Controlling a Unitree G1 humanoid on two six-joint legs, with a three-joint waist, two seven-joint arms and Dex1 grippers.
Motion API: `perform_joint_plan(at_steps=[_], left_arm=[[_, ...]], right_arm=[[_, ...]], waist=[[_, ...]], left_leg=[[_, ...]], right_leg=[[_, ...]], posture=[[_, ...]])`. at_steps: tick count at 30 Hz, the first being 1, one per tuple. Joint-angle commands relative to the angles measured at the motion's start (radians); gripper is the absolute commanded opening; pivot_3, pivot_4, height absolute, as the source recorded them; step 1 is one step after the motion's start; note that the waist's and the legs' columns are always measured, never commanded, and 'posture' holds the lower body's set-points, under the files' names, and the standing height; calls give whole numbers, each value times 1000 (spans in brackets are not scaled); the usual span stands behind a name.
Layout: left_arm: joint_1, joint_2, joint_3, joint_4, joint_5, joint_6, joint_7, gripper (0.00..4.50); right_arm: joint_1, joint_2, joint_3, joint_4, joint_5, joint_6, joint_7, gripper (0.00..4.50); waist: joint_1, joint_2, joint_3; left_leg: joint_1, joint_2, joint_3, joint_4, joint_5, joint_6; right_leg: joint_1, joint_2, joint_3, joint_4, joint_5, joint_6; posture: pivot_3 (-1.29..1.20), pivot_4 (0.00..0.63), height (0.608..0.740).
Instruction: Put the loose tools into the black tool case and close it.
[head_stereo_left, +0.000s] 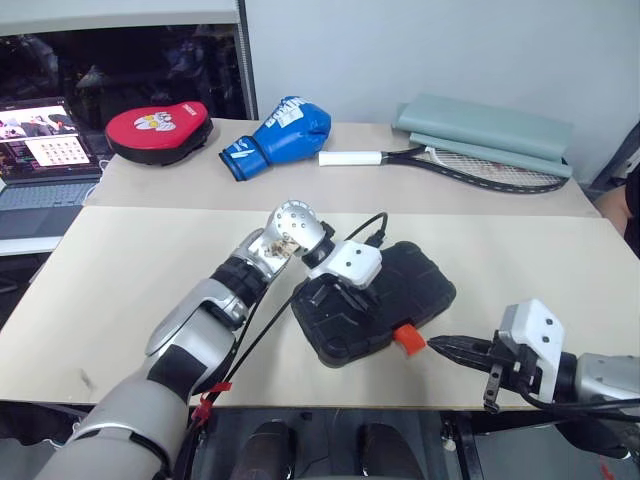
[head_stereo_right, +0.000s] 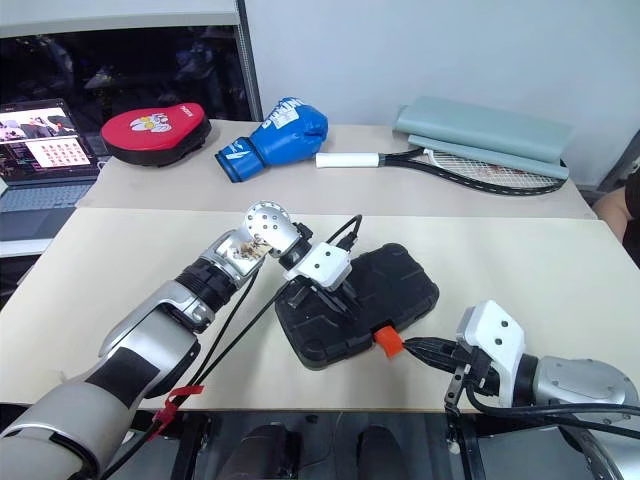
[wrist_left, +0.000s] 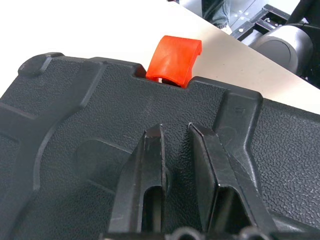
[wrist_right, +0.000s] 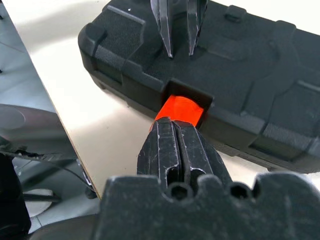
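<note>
The black tool case lies closed on the table, lid down, its orange latch sticking out at the front edge. The left gripper, fingers slightly apart and holding nothing, presses on the lid just behind the latch. The right gripper, fingers together and empty, touches the latch. Best to keep the lid pinned and push the latch squarely until it seats.

Four cameras: a stereo head pair and one on each wrist.
The head pair looked forward and down over the table from some way back. The left wrist camera sat close above the black tool case, looking along its fingers toward the orange latch. The right wrist camera faced that same latch closely from the case's front edge.
</note>
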Motion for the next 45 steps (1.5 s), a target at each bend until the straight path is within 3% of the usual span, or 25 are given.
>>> perform_joint_plan(at_steps=[1, 11, 19, 45], left_arm=[[51, 25, -38, 23, 91, 36, -27, 889], [58, 29, 9, -29, 78, 112, -29, 889], [75, 35, 20, -70, 82, 135, -30, 889], [79, 36, 19, -111, 72, 164, -30, 889]], right_arm=[[-38, -24, 28, 9, 3, 2, 16, 0], [-109, -59, 162, 74, -62, -26, 60, 0], [-92, -58, 185, 99, -110, -51, 70, 0], [-111, 55, 308, 199, -236, -122, -2, 0]], waist=[[0, 0, 0], [-2, 0, 0], [-2, 0, 0], [0, 0, 0]], left_leg=[[0, 0, 0, 0, 0, 0], [-3, 0, 0, 0, -1, 2], [-5, 0, 0, -1, -1, 2], [-5, -1, 1, -7, -1, 2]], right_leg=[[0, 0, 0, 0, 1, 1], [-3, 0, 0, -1, 1, 1], [-5, 0, 0, -2, 1, 1], [-8, 0, 0, -3, -1, 0]], posture=[[0, 150, 737], [0, 150, 737], [0, 150, 737], [0, 150, 737]])
